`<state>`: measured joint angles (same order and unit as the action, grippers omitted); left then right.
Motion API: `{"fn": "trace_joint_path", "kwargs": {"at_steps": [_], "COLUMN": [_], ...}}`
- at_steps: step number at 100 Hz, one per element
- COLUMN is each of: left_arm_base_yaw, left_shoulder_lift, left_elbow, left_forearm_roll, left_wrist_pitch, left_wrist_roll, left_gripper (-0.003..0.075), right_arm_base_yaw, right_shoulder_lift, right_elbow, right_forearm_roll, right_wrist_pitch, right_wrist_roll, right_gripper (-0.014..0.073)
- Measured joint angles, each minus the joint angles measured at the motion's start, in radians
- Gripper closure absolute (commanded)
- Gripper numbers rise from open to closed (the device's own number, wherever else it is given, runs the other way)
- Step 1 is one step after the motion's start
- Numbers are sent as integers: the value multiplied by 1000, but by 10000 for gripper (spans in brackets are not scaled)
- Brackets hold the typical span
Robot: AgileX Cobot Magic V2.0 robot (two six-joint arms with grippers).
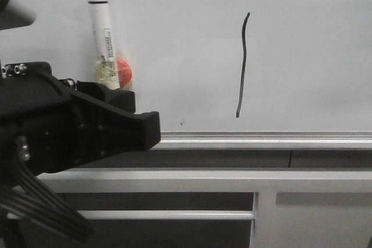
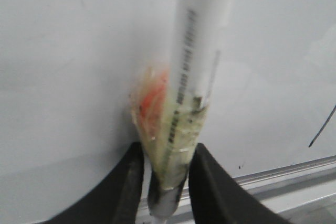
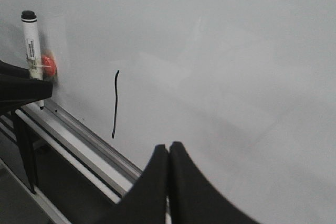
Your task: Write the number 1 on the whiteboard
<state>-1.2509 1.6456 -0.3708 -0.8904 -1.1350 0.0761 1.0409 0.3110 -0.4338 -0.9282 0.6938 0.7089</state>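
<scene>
Whiteboard fills the back of the scene, silver rail along its lower edge. The number 1 is on the board: thin black stroke, slightly wavy, roughly vertical, right of the marker and well above the rail. It also shows in the right wrist view and just at the edge of the left wrist view.

Left gripper is clamped on the marker; both black fingers press the barrel's lower end. Marker stands close to upright, tilted slightly, black cap at the top, wrapped in clear tape with something orange-red taped against its side. It sits in front of the board, left of the stroke; can't tell whether it touches the surface.

Right gripper is closed, fingertips pressed together, holding nothing. It sits back from the board, off to the right of the stroke.

Grey frame bars run under the rail.
</scene>
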Motion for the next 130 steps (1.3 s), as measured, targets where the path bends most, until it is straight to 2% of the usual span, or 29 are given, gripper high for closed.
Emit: {"fn": "trace_joint_path", "kwargs": {"at_steps": [10,21,58,81,85,92,99,101,103,130], "left_arm_base_yaw": [0,0,0,-12,-20,-35,-48,-51,-53,-67], "left_shoulder_lift": [0,0,-10,-115,-138,-175,-209,-218,-228,-382], "left_elbow": [0,0,56,110,121,143,170,176,186,292], "left_forearm_roll": [7,16,8,7,7,7,11,14,17,32], "left_wrist_pitch": [0,0,0,-1,-4,-4,-4,-4,-4,-4], "left_wrist_roll": [0,0,1,1,1,1,1,1,1,19], "left_gripper": [346,330,331,337,365,486,648,716,745,741], "right_arm_base_yaw": [0,0,0,0,0,0,0,0,0,0], "right_shoulder_lift": [0,0,0,0,0,0,0,0,0,0], "right_elbow": [0,0,0,0,0,0,0,0,0,5], "right_forearm_roll": [0,0,0,0,0,0,0,0,0,-2], "right_wrist_pitch": [0,-2,-2,6,8,8,8,8,8,-13], "right_wrist_roll": [0,0,0,0,0,0,0,0,0,31], "right_gripper": [654,654,654,654,654,654,654,654,654,654]}}
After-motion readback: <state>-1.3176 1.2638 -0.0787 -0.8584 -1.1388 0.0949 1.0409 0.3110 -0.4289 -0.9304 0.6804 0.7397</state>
